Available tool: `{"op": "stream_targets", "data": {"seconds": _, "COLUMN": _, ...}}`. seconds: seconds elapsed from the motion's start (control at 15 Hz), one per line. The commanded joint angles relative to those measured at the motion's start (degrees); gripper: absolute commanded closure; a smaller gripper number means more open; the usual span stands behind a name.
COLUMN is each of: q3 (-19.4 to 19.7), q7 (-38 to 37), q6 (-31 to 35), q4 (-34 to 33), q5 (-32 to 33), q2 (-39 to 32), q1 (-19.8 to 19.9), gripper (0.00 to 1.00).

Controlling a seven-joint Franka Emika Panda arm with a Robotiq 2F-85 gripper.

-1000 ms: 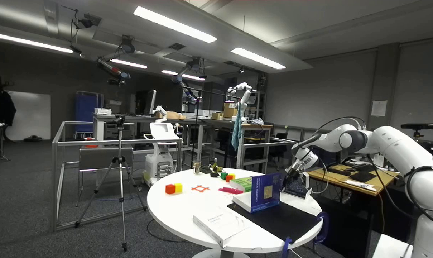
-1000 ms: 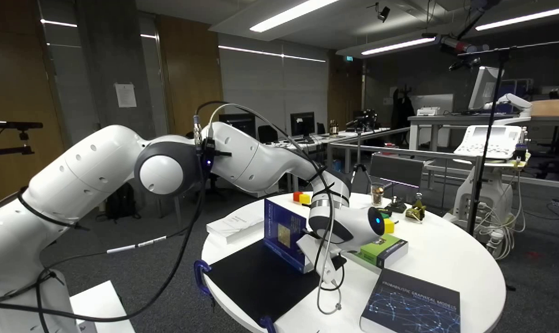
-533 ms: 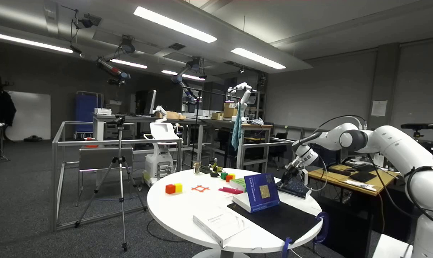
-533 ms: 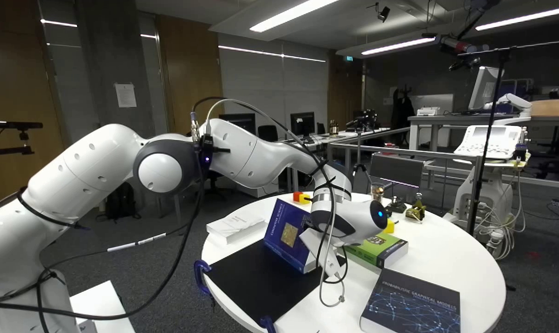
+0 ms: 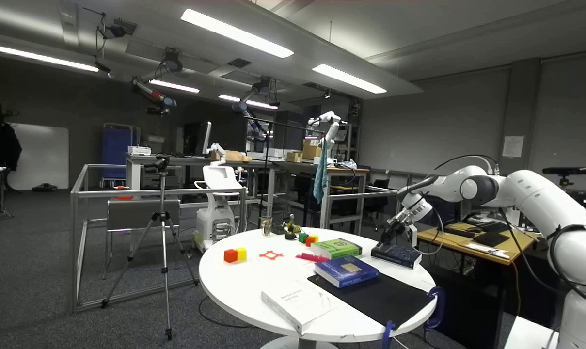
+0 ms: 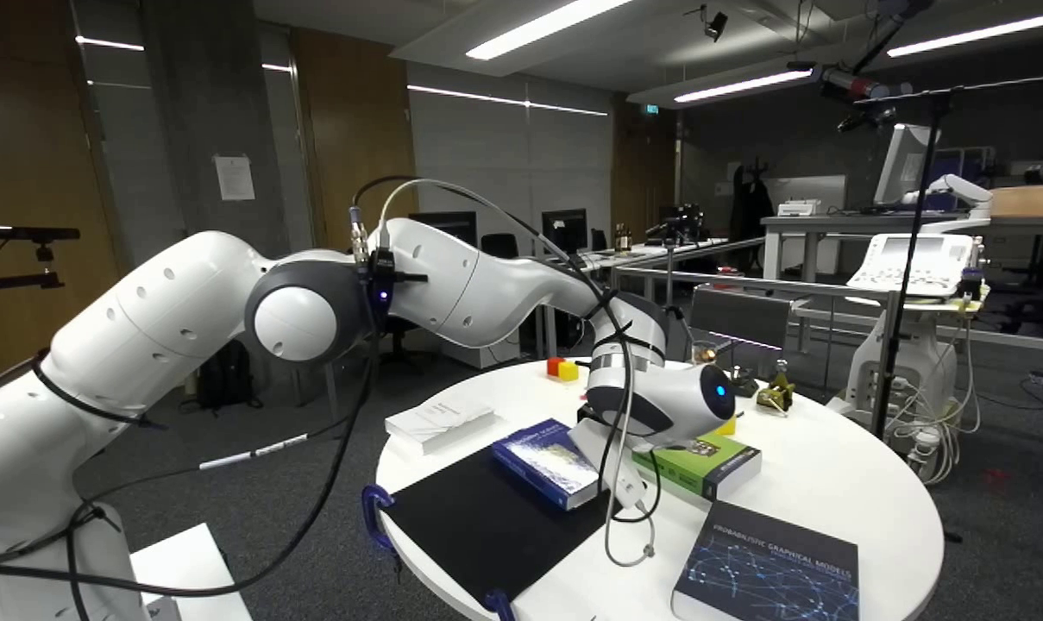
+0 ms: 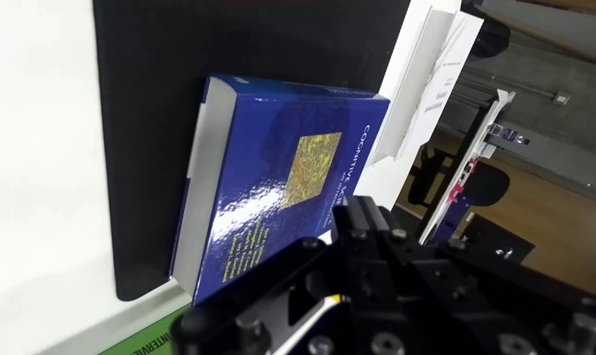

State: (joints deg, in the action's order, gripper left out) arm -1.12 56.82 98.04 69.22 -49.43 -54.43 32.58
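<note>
A thick blue book [image 5: 346, 270] lies closed, cover up, partly on a black mat [image 5: 380, 300]. It also shows in the other views [image 6: 543, 455] [image 7: 263, 162]; the wrist view shows the title "Cognitive Science" and a gold square on its cover. My gripper [image 7: 364, 212] is shut, its fingertips together with nothing between them. In the wrist view the fingertips overlap the title edge of the cover, but in an exterior view the gripper [image 5: 381, 245] is apart from the book, above and beside it. In an exterior view the arm's wrist [image 6: 659, 401] hides the fingers.
On the white round table [image 5: 254, 281] are a white book [image 5: 297, 304], a green book [image 5: 336, 248], a dark book [image 6: 771, 561], coloured blocks [image 5: 234, 255], a pink object [image 5: 312, 257] and a glass [image 5: 266, 225]. Blue clamps [image 5: 435, 305] grip the table edge by the mat.
The blue book's cover stood upright a second ago, then leaned over, and now lies flat and closed. My gripper has drawn slightly away from the book, staying shut.
</note>
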Motion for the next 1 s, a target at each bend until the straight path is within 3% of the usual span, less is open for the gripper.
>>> {"op": "stream_targets", "data": {"seconds": 0.0, "q3": 0.11, "q7": 0.34, "q6": 1.28, "q4": 0.91, "q5": -0.95, "q2": 2.39, "q1": 0.71, "gripper": 1.00}}
{"op": "stream_targets", "data": {"seconds": 0.47, "q3": 2.95, "q7": 2.13, "q6": 12.74, "q4": 5.43, "q5": 1.16, "q2": 8.98, "q1": -0.62, "gripper": 1.00}}
{"op": "stream_targets", "data": {"seconds": 0.93, "q3": 7.19, "q7": 0.18, "q6": 17.44, "q4": 8.40, "q5": 9.18, "q2": 12.81, "q1": -4.52, "gripper": 1.00}}
